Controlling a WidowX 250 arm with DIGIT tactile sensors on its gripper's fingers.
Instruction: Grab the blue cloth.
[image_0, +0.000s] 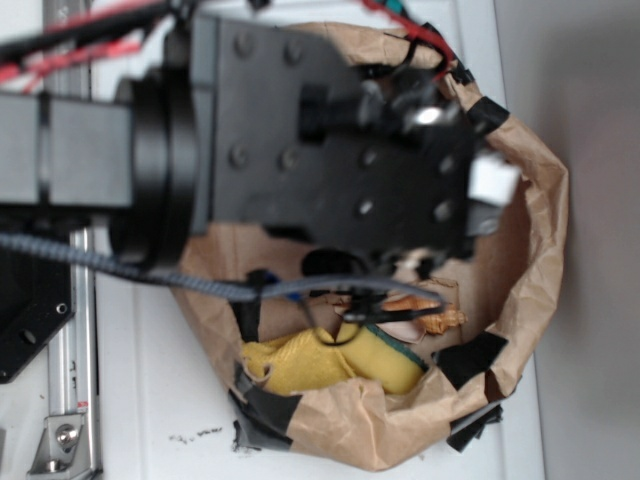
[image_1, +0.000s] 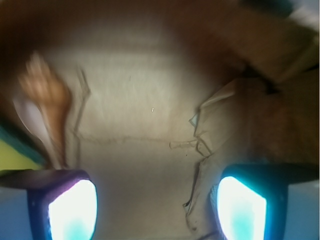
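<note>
Arm: the black robot arm (image_0: 300, 130) reaches from the left across the upper part of the exterior view and covers most of the bag's opening.
Gripper: the gripper (image_1: 157, 207) points down into the bag; in the wrist view its two fingers (image_1: 72, 210) show at the bottom left and bottom right, glowing bright white and cyan.
Jaws: they stand wide apart, with bare brown paper between them and nothing held.
Bag: a crumpled brown paper bag (image_0: 535, 250) stands on a white table (image_0: 150, 400), its rim rolled down and fixed with pieces of black tape (image_0: 470, 355).
Bag floor: in the wrist view the bottom of the bag is wrinkled paper with folds on the right side.
Blue cloth: I cannot find it in either view; perhaps it lies under the arm, but the pictures do not show this.
Yellow cloth: a yellow cloth (image_0: 295, 362) lies in the near left corner of the bag, touching the sponge.
Sponge: a yellow sponge (image_0: 385, 362) with a green edge lies just right of the yellow cloth.
Orange thing: a small orange and white object (image_0: 420, 315) lies just beyond the sponge; it is too blurred to name.
Cable: a grey braided cable (image_0: 120, 265) runs from the left to the bag.
</note>
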